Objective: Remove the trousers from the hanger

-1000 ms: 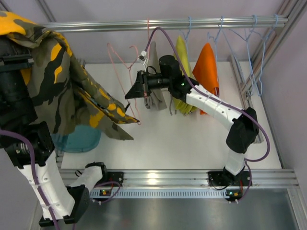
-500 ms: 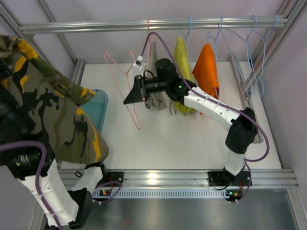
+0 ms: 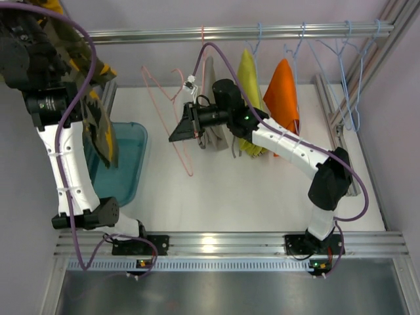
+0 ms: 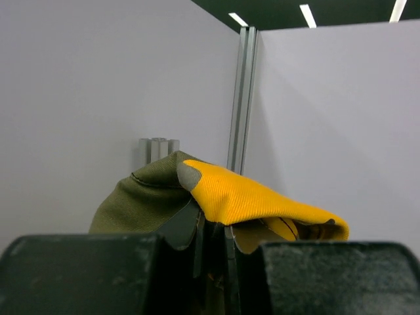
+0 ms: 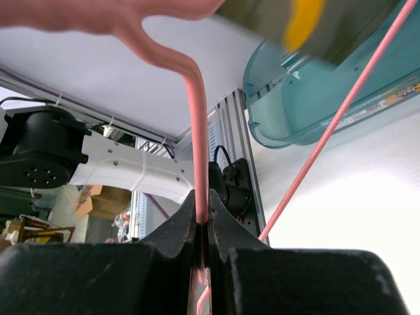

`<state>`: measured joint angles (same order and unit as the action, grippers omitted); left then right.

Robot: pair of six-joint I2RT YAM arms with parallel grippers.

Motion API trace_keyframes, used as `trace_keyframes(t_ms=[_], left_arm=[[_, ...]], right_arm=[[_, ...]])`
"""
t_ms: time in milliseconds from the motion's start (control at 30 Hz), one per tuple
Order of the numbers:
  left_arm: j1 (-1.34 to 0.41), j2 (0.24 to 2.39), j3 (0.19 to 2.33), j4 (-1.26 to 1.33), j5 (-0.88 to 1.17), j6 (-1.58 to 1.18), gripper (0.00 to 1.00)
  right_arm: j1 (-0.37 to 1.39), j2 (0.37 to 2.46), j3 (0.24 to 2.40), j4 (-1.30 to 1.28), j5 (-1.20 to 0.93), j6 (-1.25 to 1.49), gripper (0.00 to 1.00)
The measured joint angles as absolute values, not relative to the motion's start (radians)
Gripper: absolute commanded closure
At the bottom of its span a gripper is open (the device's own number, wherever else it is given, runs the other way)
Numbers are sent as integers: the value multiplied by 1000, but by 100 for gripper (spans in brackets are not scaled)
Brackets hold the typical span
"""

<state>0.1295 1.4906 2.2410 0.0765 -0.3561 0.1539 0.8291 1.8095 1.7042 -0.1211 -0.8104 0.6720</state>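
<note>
Camouflage trousers hang at the upper left of the frame, well apart from the pink hanger, and we see them draping down over the teal bin. Our left gripper is clamped on a fold of that cloth, with yellow and olive bunched between its fingers. At centre frame, our right gripper pinches the hanger's wire tight. We spot the grey trousers hanging just behind it, under the rail.
</note>
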Motion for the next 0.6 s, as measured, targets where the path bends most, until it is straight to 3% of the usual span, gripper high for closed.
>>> trace_keyframes(t_ms=[133, 300, 600], left_arm=[[138, 1492, 2174, 98, -356, 186, 100], [165, 1333, 1872, 138, -374, 197, 100], [195, 1147, 1633, 144, -444, 231, 100]], right_arm=[[829, 1810, 1704, -122, -810, 664, 100], [828, 1809, 1704, -128, -810, 661, 100], [822, 1809, 1704, -133, -810, 662, 100]])
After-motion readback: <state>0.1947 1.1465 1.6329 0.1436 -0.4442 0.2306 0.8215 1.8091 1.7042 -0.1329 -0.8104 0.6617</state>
